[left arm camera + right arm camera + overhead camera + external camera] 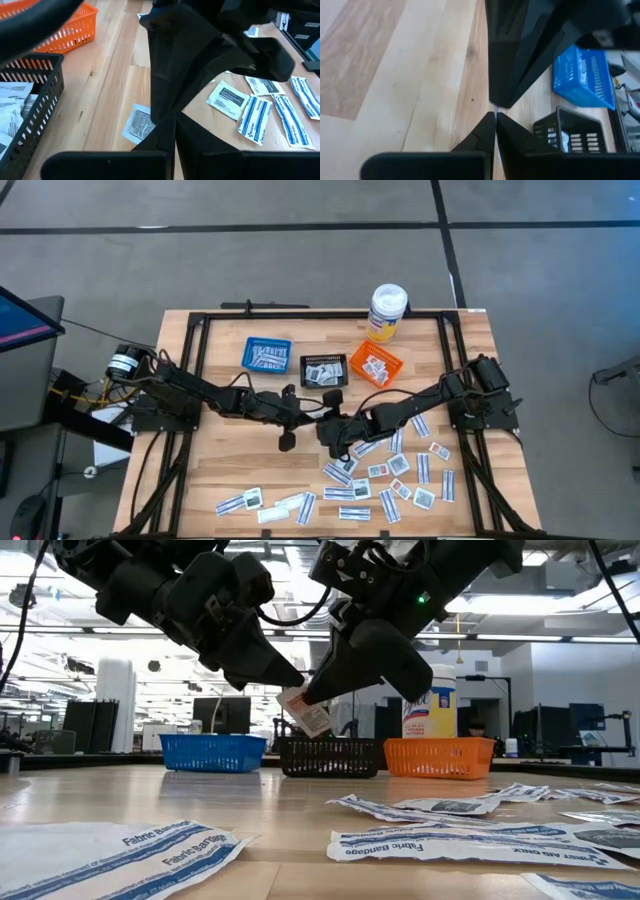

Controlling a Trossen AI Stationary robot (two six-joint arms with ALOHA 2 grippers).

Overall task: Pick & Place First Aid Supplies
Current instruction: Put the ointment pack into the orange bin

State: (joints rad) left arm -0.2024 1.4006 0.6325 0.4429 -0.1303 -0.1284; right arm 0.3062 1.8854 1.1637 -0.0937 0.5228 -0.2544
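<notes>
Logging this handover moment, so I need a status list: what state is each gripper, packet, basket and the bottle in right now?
Left gripper: just starting to open.
Right gripper: shut on the small packet.
Small packet: held in the air by the right gripper, tilted.
Blue basket: upright, packets inside.
Black basket: upright, packets inside.
Orange basket: upright, packets inside.
Bottle: standing, capped.
Loose packets: lying flat on the table.
</notes>
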